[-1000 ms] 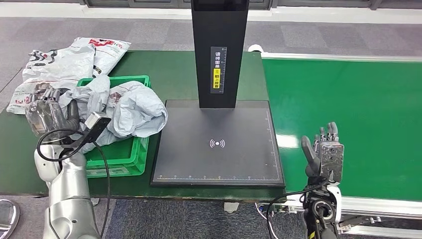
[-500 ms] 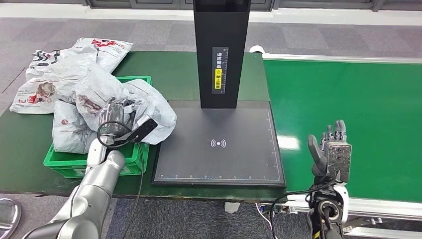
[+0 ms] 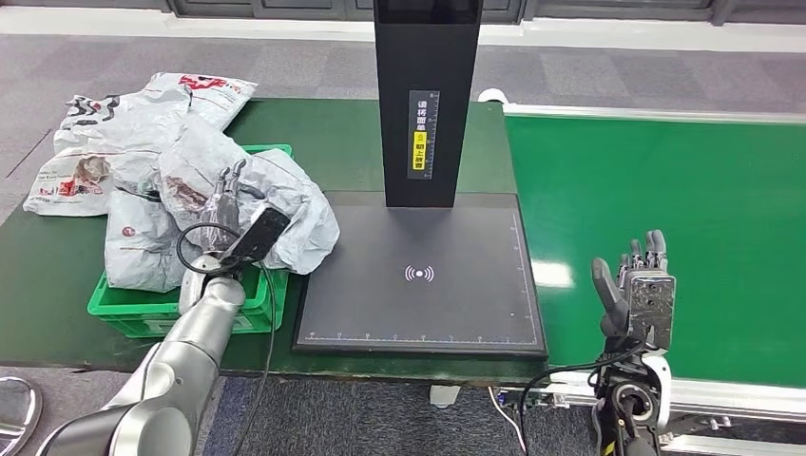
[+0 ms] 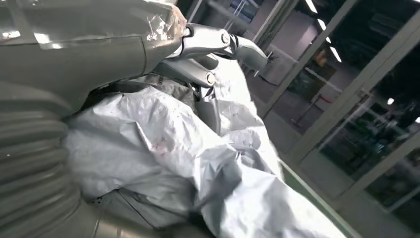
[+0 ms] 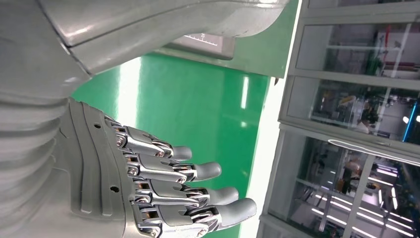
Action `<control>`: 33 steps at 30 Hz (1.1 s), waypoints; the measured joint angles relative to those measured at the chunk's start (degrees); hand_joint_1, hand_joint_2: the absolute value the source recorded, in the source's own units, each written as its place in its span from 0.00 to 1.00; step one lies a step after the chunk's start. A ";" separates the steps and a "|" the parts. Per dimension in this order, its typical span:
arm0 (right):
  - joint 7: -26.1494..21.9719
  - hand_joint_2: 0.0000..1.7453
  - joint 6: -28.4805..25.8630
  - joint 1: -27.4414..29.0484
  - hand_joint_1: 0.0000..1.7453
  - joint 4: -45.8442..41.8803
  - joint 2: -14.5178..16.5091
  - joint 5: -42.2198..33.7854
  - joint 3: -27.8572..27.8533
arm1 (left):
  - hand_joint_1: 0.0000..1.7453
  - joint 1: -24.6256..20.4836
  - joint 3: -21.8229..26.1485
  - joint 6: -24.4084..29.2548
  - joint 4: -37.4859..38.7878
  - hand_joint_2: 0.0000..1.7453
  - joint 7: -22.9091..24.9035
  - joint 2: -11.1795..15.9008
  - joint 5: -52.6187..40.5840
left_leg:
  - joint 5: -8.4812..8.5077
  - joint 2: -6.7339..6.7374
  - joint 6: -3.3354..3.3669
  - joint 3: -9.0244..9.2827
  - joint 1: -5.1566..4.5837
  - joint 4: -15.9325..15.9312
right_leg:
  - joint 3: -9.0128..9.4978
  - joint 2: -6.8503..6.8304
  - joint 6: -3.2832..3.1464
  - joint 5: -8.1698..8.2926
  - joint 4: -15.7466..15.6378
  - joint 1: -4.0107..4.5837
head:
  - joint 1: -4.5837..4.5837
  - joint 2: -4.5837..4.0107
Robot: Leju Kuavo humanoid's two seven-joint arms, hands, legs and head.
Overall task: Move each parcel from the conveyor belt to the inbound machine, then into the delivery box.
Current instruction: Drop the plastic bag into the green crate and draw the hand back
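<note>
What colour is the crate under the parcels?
Green; the crate shows best in the head view.

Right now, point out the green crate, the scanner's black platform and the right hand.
green crate (image 3: 133,313), head view, on its front wall.
black platform (image 3: 418,313), head view, on bare surface below the wireless symbol.
right hand (image 3: 642,299), head view, on the back of the hand, over the belt's near edge.

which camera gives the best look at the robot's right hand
The right wrist view: the right hand is seen up close, fingers spread, holding nothing, with the green conveyor belt behind. The head view shows it smaller, upright beside the belt. The left wrist view faces grey parcels instead.
</note>
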 joint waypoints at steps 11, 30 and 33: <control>0.18 1.00 0.25 0.00 0.00 0.00 0.00 0.45 -0.42 | 0.00 1.20 -2.28 -1.76 -6.89 0.00 -4.90 -1.90 19.82 | 0.00 0.04 -0.02 -0.13 0.00 0.00 | -0.16 0.10 0.01 0.02 0.01 0.01 | 0.00 0.00; -3.08 1.00 -0.18 -1.86 0.00 4.10 -0.02 -1.24 0.75 | 0.00 12.22 -10.07 0.76 -32.40 0.25 -10.49 -1.18 51.22 | -0.08 0.19 -0.05 -0.23 0.01 -0.01 | -0.30 0.24 -0.03 -0.02 0.01 0.01 | 0.00 0.01; -3.16 0.50 0.15 -2.78 0.00 4.96 -0.04 -1.26 2.16 | 0.00 14.37 -11.41 -4.29 -36.44 1.00 -8.99 -0.88 51.95 | -0.08 0.14 -0.05 -0.25 0.01 -0.01 | -0.30 0.19 -0.03 -0.03 0.02 0.01 | 0.00 0.01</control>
